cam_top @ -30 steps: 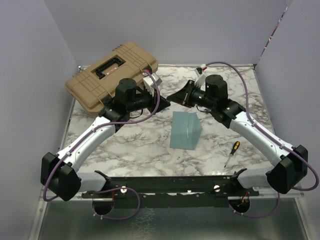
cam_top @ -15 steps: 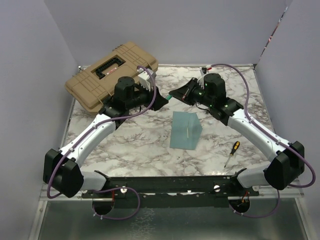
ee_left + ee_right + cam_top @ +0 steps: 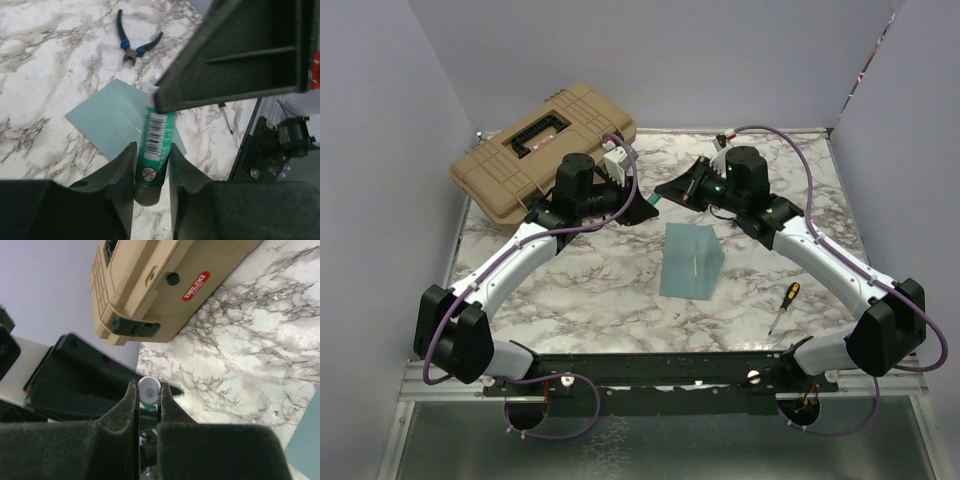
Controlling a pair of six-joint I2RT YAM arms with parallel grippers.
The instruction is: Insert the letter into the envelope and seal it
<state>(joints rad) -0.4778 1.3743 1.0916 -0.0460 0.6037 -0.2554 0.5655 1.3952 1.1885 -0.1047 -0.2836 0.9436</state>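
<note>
The left gripper (image 3: 151,151), part-closed, clasps a green glue stick (image 3: 157,131) while the right gripper (image 3: 148,387) pinches its white cap (image 3: 149,390), ready to uncap for sealing; the envelope (image 3: 678,268) lies flat nearby, letter perhaps inside.

White-grey marble-pattern tabletop (image 3: 610,295). Lying on it: tan hard-plastic toolbox (image 3: 535,140) at far-left corner, flat teal paper envelope (image 3: 690,262) mid-table, yellow-and-black-handled screwdriver (image 3: 783,303) to its right, blue-handled pliers (image 3: 134,46) apart from envelope.
</note>
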